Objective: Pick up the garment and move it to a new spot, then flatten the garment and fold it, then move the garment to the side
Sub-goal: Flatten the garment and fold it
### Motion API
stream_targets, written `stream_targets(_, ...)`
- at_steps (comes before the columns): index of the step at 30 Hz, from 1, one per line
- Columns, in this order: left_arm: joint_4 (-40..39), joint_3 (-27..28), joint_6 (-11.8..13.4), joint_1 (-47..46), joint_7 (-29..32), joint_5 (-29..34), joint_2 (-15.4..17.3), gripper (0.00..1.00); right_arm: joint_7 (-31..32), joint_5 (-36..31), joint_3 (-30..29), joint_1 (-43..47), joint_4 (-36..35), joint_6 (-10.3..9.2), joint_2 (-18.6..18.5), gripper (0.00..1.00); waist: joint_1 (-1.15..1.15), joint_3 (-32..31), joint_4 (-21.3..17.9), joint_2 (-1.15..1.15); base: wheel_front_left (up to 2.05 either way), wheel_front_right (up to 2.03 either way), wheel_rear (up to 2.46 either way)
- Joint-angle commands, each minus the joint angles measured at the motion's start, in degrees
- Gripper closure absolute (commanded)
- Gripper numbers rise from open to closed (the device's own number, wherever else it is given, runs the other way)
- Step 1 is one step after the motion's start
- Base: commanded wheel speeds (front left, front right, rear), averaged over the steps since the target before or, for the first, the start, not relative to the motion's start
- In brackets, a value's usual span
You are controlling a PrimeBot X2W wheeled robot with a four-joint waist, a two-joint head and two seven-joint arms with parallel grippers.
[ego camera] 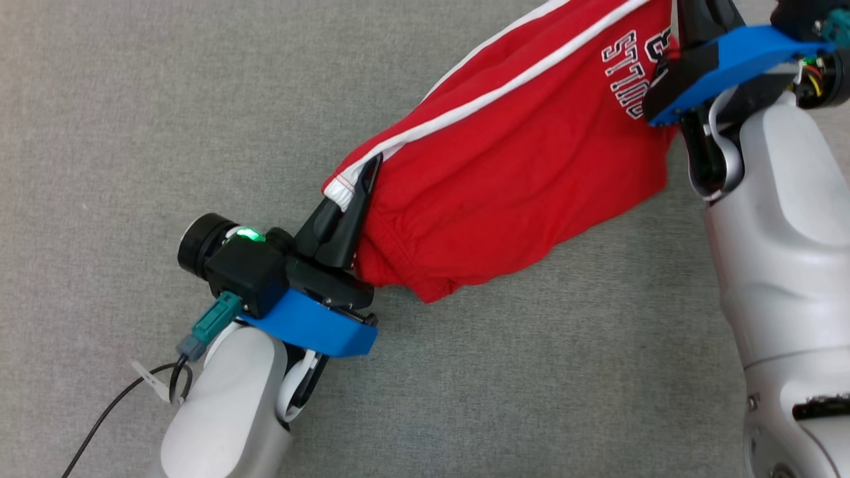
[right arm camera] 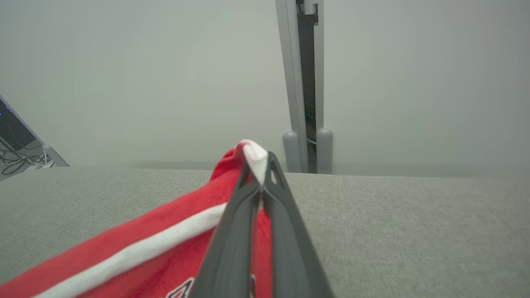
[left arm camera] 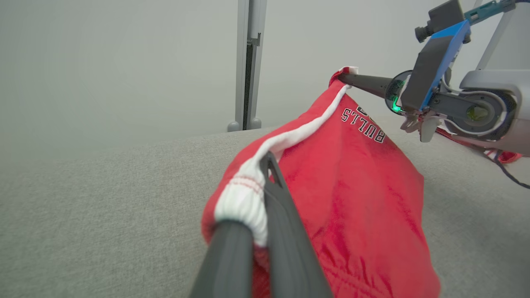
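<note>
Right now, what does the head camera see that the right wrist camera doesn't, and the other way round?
Head view's own: the left gripper clamped on the red garment at its white-edged end. Right wrist view's own: an upright grey post behind the grey surface. Shared: that garment, the right gripper shut on it, and the surface.

We count one red garment [ego camera: 505, 172] bearing two lines of lettering [ego camera: 624, 73]. We count two grippers, the left gripper [ego camera: 362, 182] and the right gripper [right arm camera: 261, 174], with four dark fingers [right arm camera: 285, 231] between them, and one grey upright post [right arm camera: 292, 82].
</note>
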Motion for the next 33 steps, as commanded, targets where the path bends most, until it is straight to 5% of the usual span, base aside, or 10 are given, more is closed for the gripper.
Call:
stream_targets(1, 0.77, 0.24, 0.06, -1.35, -0.18, -0.07, -0.15, 1.00, -0.81, -1.13, -0.11, -3.02, 2.98, -0.03, 0.03, 1.00, -0.01, 1.41, 1.18, 0.00, 0.00, 0.00, 0.00)
stream_targets(6, 2.54, -0.31, 0.05, -2.70, -0.18, -0.15, -0.74, 1.00, -2.50, -2.87, -0.19, -7.23, 10.18, -0.03, 0.34, 1.00, -0.01, 2.17, 1.69, 0.00, 0.00, 0.00, 0.00)
stream_targets(7, 3.00, -0.29, 0.05, -2.79, -0.17, -0.35, -0.84, 1.00, -2.97, -3.22, -0.34, -7.70, 11.45, -0.03, 0.34, 0.64, -0.01, 2.19, 1.72, 0.00, 0.00, 0.00, 0.00)
stream_targets(8, 3.39, -0.28, 0.05, -2.83, -0.18, -0.54, -0.92, 0.55, -3.21, -3.39, -0.49, -8.15, 12.54, -0.03, 0.27, 0.00, -0.01, 2.21, 1.74, 0.00, 0.00, 0.00, 0.00)
stream_targets(9, 3.54, -0.01, 0.05, -2.95, -0.18, -0.59, -1.02, 0.00, -3.66, -3.58, -0.66, -8.55, 13.70, -0.03, 0.14, 0.00, -0.01, 2.18, 1.75, 0.00, 0.00, 0.00, 0.00)
stream_targets(24, 0.21, 3.43, 0.05, 6.09, -0.18, 1.61, -1.30, 0.00, -8.91, -2.58, 1.23, -5.13, 19.03, -0.03, -2.84, 0.00, -0.01, -1.43, 1.80, 0.00, 0.00, 0.00, 0.00)
stream_targets(33, -5.48, 10.96, 0.63, 12.35, -0.17, 3.53, -0.50, 0.00, -9.32, -1.70, 7.15, 1.32, 17.44, -0.03, -6.15, 0.00, -0.01, -4.97, 2.54, 0.00, 0.00, 0.00, 0.00)
